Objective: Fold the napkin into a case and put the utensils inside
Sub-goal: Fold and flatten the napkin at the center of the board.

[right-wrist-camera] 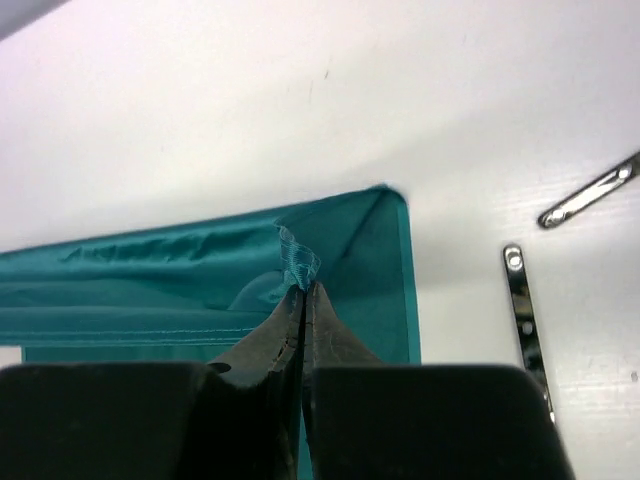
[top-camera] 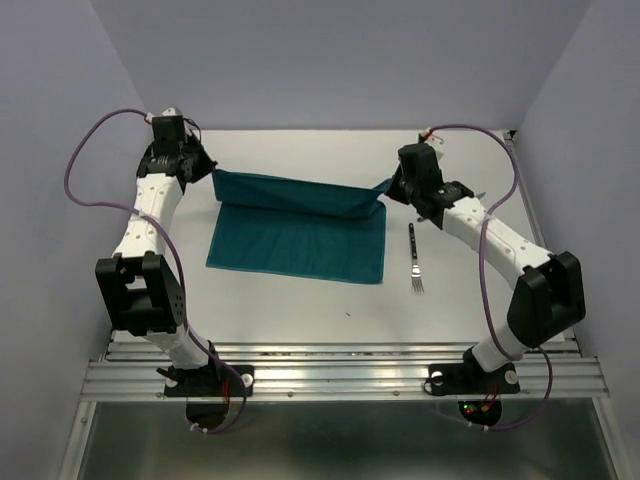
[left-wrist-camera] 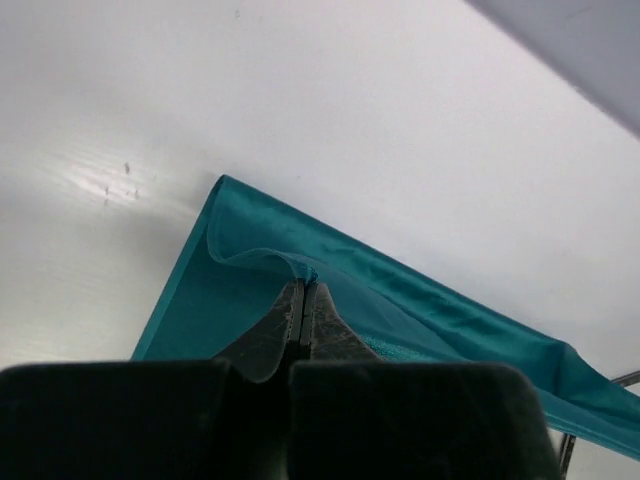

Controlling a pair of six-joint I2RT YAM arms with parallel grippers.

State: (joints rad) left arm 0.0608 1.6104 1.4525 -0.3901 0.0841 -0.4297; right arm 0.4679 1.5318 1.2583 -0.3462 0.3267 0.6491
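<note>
Both jaws are clamped on the napkin [top-camera: 300, 240]: left jaws on its upper-left corner, right jaws on its upper-right corner, with that edge lifted off the bench [top-camera: 300, 310]. The fork [top-camera: 416, 262] lies flat just right of the cloth, centre-right of frame.

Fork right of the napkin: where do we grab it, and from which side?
Mid-handle of the fork, from straight above, jaws across its narrow width. It lies flat on the table, apart from the napkin, tines pointing to the near edge.
</note>
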